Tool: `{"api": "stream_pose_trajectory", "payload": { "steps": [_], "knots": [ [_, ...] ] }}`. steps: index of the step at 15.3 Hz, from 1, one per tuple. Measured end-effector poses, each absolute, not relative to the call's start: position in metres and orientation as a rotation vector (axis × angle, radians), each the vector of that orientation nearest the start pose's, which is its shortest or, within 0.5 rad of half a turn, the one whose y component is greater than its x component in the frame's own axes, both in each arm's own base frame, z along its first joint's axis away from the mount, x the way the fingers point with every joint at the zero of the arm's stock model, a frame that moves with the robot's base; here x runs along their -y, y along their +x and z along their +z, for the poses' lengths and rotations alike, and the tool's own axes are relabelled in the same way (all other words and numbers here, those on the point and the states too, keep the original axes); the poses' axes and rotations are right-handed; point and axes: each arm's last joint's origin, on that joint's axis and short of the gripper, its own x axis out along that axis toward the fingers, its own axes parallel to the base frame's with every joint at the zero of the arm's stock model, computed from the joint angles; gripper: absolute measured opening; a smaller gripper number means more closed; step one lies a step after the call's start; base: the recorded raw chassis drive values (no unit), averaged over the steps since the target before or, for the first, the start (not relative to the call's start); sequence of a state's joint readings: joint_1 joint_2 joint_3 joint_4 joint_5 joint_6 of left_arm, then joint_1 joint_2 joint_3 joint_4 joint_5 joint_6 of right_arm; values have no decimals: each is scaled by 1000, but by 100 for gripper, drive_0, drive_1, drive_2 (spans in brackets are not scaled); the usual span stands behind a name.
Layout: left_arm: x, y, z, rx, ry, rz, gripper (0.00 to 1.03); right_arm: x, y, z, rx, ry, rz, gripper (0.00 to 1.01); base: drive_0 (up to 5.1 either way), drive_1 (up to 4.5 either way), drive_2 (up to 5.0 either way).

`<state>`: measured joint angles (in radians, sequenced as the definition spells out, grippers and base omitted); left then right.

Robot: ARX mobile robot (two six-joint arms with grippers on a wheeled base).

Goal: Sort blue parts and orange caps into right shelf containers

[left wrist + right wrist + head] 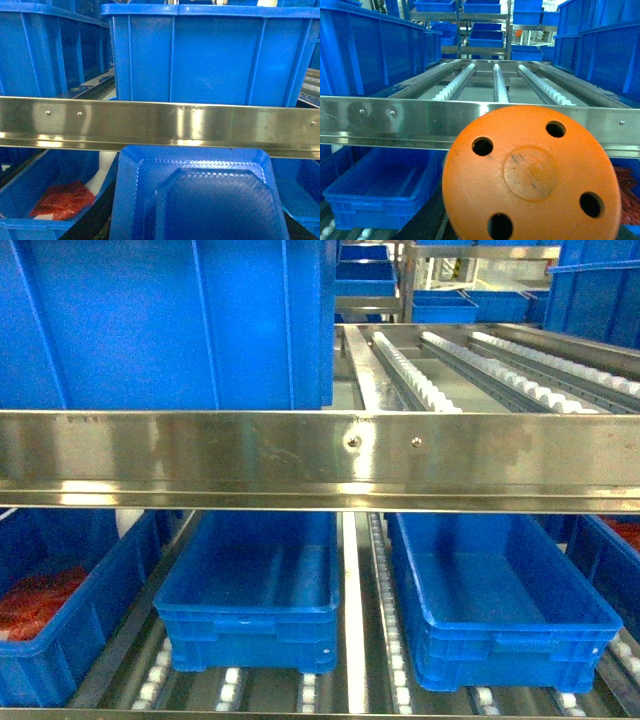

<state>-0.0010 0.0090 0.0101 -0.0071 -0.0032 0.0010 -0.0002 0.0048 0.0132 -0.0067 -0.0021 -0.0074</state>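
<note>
Orange cap [530,172] fills right wrist view, blue part [200,195] left (gripper states: cannot tell).

No legible text, labels or numbers on anything.

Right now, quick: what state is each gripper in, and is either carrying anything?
Left: fingers out of view; blue part fills its wrist camera, grip cannot be told.
Right: fingers out of view; orange cap fills its camera, grip cannot be told.

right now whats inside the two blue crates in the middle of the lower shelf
Both middle crates, left and right, show bare blue floors. The steel rail hides their far ends, so anything there cannot be seen.
</note>
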Motion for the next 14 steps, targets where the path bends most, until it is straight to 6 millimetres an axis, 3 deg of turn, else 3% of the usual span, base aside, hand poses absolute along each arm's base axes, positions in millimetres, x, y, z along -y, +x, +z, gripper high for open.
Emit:
{"api": "stream_pose_trajectory", "payload": {
  "steps": [14],
  "knots": [
    [0,98,166,-5,1,0,43,0,97,167,2,-7,0,44,0,0,0]
  ]
}}
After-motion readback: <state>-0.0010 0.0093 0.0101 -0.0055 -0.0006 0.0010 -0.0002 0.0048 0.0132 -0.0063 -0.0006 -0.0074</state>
